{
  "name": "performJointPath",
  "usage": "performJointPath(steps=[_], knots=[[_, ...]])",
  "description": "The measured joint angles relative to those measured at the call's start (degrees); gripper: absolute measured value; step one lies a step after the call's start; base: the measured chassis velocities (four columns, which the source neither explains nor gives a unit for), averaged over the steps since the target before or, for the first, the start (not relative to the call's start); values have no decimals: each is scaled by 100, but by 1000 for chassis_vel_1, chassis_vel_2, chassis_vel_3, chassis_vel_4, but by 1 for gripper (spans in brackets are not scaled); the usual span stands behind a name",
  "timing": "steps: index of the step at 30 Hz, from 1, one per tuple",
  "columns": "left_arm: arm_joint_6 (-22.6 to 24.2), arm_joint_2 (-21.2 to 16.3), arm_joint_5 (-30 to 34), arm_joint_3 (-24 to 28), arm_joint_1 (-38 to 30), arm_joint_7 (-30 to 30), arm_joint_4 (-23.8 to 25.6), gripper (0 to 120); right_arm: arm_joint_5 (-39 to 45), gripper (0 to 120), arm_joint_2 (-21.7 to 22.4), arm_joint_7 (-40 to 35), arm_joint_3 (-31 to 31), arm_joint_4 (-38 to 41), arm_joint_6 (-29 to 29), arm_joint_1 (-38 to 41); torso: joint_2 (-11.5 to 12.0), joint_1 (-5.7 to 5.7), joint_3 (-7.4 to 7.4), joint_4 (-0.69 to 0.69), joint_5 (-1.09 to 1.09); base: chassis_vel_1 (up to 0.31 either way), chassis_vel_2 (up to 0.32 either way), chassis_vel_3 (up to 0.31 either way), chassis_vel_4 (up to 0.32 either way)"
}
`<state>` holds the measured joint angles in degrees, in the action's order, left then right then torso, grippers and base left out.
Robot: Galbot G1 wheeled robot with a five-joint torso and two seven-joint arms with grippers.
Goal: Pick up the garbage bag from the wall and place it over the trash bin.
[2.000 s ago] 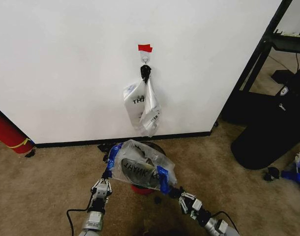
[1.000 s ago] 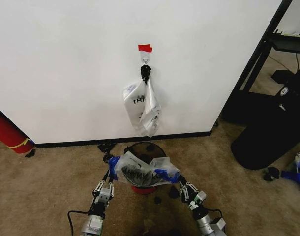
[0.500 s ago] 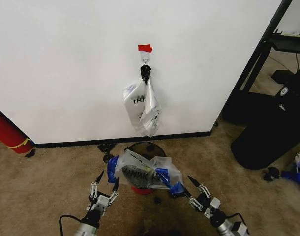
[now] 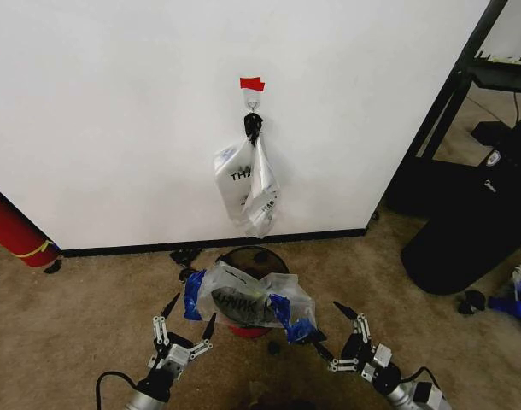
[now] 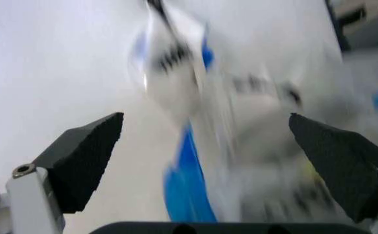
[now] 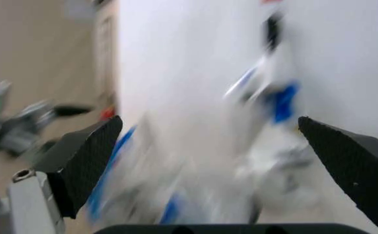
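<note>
Released now, the garbage bag (image 4: 246, 299) lies draped over the trash bin (image 4: 250, 256) by the wall (image 4: 115, 120), where a second ago I held its blue corners stretched. Both of my grippers have backed off toward me, left gripper (image 4: 185, 330) and right gripper (image 4: 341, 337) each spread wide and holding nothing. I judge the bag light, soft and slippery; the blue handle loops at its edges are the place to pinch, should it need resettling.
</note>
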<state>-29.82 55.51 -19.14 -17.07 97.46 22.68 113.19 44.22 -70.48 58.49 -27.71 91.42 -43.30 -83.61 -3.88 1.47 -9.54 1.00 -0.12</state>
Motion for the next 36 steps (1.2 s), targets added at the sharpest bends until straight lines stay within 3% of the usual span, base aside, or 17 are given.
performJointPath(steps=[2, 3, 8, 10, 12, 16, 20, 22, 30, 36], knots=[[-8, -186, 233, -84, -52, -131, 345, 100, -5, 100, -95, -1022, 118, 439, -3, -16, 0, 0, 0, 0, 1, 0, 0, 0, 0], [-8, -186, 233, -84, -52, -131, 345, 100, -5, 100, -95, -1022, 118, 439, -3, -16, 0, 0, 0, 0, 1, 0, 0, 0, 0], [224, -862, 1420, -89, -560, -700, 930, 100, -941, 100, -445, -3932, 300, 1482, 104, 84, 0, 0, 0, 0, -1, 0, 0, 0, 0], [290, -960, 1645, -71, -629, -806, 982, 100, -1092, 100, -475, -4176, 302, 1569, 139, 93, 0, 0, 0, 1, -1, 0, 0, 0, 0], [556, -1349, 2605, -19, -879, -1261, 1114, 100, -1659, 100, -548, -4791, 295, 1861, 297, 116, 0, 0, 0, -3, 0, 0, 0, 0, 0], [991, -1882, 3907, 100, -1562, -1857, 953, 100, -2518, 100, -642, -5318, 236, 2179, 525, 49, 0, 1, -1, 5, -1, 0, 0, 0, 0], [1281, -2116, 4545, 111, -1857, -2220, 769, 100, -2942, 100, -643, -5512, 256, 2299, 698, 15, 0, 0, -1, -3, 2, 0, 0, 0, 0], [1470, -2282, 4900, 128, -2091, -2621, 626, 100, -3206, 100, -639, -5590, 223, 2387, 798, -72, 0, 1, -1, 1, -1, 0, 0, 0, 0], [1721, -2558, 5122, 191, -2708, -3716, 271, 100, -3950, 100, -657, -5907, 32, 2558, 838, -158, 0, 0, -1, 0, 2, 0, 0, 0, 0], [2247, -2521, 5205, 554, -3994, -5017, -250, 100, -4158, 100, -739, -6166, -106, 2674, 767, -256, 0, 0, -1, 0, 1, 0, 0, 0, 0]])
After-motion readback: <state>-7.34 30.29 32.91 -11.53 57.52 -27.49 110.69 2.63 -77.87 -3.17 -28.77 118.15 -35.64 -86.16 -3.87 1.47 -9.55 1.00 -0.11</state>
